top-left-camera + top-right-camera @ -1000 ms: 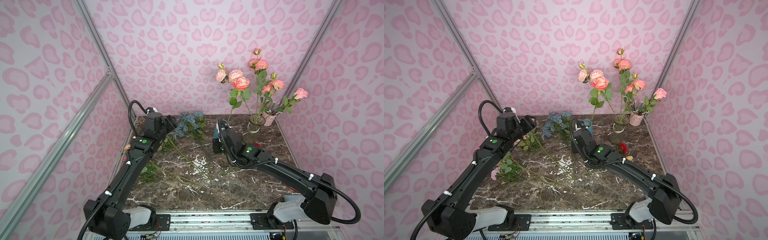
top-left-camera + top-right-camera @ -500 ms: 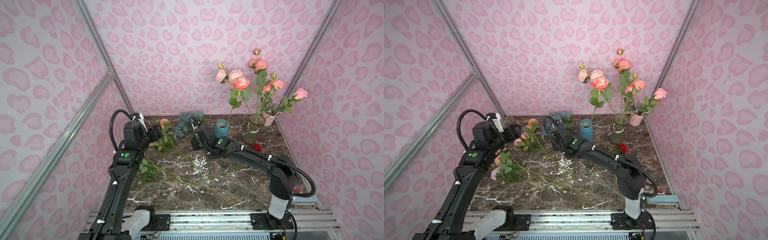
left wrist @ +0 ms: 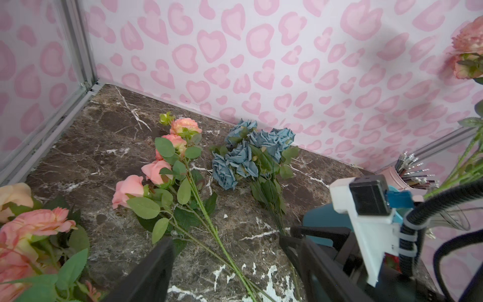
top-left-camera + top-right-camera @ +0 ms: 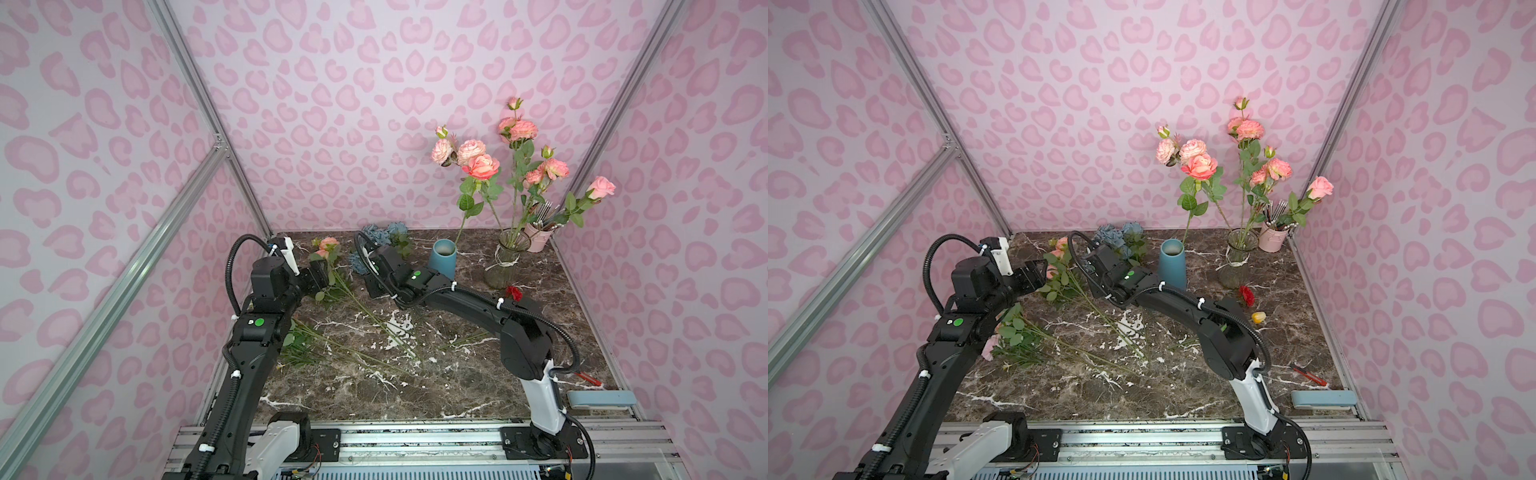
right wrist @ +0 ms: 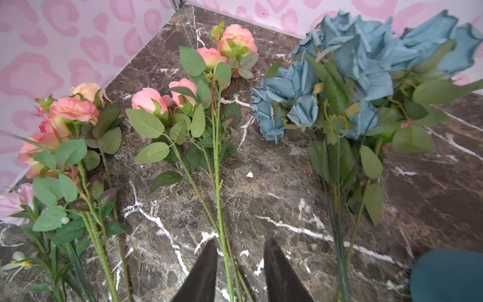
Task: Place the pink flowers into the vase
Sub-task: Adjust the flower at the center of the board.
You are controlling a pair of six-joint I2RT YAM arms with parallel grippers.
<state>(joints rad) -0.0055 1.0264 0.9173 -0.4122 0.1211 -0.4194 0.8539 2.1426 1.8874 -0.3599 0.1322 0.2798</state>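
Note:
Several pink flowers (image 4: 482, 166) stand in the glass vase (image 4: 505, 259) at the back right. More pink flowers (image 4: 328, 249) lie on the marble at the back left, stems running toward the middle. Another pink bunch (image 4: 1000, 336) lies beside the left arm. My left gripper (image 4: 322, 276) hangs open just left of the lying stems; in its wrist view the wide jaws (image 3: 230, 251) straddle the stems. My right gripper (image 4: 371, 288) is still well above the same stems. In the right wrist view two thin green stems (image 5: 222, 235) pass between its fingers (image 5: 206, 264), which stand apart around them.
A dusty-blue flower bunch (image 4: 382, 235) lies at the back, next to a blue vase (image 4: 444, 257). A red bloom (image 4: 514, 293) and a yellow tulip (image 4: 1258, 317) lie in front of the glass vase. A pink pot (image 4: 538, 237) stands in the back right corner.
The right arm has swung left from the blue vase to the lying pink stems. The left arm has pulled back and left, uncovering the flower heads.

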